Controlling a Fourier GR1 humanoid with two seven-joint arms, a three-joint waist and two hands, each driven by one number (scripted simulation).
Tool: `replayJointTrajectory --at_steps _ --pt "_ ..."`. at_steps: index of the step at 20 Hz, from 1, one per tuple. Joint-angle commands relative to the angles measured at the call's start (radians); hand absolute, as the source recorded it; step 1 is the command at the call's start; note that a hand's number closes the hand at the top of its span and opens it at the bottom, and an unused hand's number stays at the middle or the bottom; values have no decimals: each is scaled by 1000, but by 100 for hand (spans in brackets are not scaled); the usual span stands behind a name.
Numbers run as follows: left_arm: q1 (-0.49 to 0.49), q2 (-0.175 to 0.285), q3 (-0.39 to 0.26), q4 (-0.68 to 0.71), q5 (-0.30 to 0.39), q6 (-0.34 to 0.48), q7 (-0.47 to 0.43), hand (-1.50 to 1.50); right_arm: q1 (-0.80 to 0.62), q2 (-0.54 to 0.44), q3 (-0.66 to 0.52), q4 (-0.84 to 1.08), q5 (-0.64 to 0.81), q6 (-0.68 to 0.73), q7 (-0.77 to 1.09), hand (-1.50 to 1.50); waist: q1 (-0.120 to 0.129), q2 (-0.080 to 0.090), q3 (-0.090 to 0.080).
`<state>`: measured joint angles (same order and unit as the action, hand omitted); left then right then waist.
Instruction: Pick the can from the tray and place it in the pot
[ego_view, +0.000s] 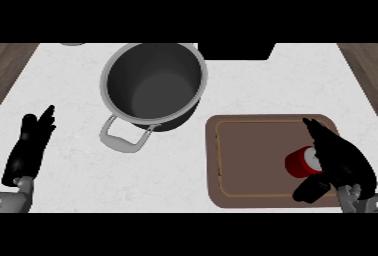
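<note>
A red can (298, 162) stands on the right part of the brown tray (247, 165). My right hand (341, 159) is over the tray's right edge, fingers stretched along the can's far side and thumb (313, 189) bent at its near side, so the can sits between them and is partly hidden. I cannot see whether the hand touches the can. The grey pot (153, 82) stands at the back left of the tray, with dark inside and its handle (124, 136) pointing toward me. My left hand (29, 146) rests open at the left edge, fingers up.
The white counter (266, 85) carries everything. Wooden strips (15, 57) run along the far left and right edges. A dark rectangular shape (235, 51) sits at the back centre, and a small grey object (72, 44) peeks in at the back left.
</note>
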<state>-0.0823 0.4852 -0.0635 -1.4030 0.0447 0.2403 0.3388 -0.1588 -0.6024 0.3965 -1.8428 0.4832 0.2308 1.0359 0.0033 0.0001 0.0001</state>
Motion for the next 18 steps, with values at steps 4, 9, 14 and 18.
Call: replayJointTrajectory --at_steps 4,9,14,18 --pt "14 21 47 -55 -17 -51 44 0 54 56 -28 72 53 31 -8 -150 0 -1 0" --pt "-13 -63 71 6 -63 -38 7 0 41 118 -79 125 107 52 -73 -150 -3 0 0" --pt "-4 -42 111 -2 -76 -88 11 0 33 161 -116 88 113 120 -20 -150 -2 -1 0" --pt "22 -97 98 3 -115 -69 -7 0 31 191 -92 165 219 29 -181 150 -1 0 0"
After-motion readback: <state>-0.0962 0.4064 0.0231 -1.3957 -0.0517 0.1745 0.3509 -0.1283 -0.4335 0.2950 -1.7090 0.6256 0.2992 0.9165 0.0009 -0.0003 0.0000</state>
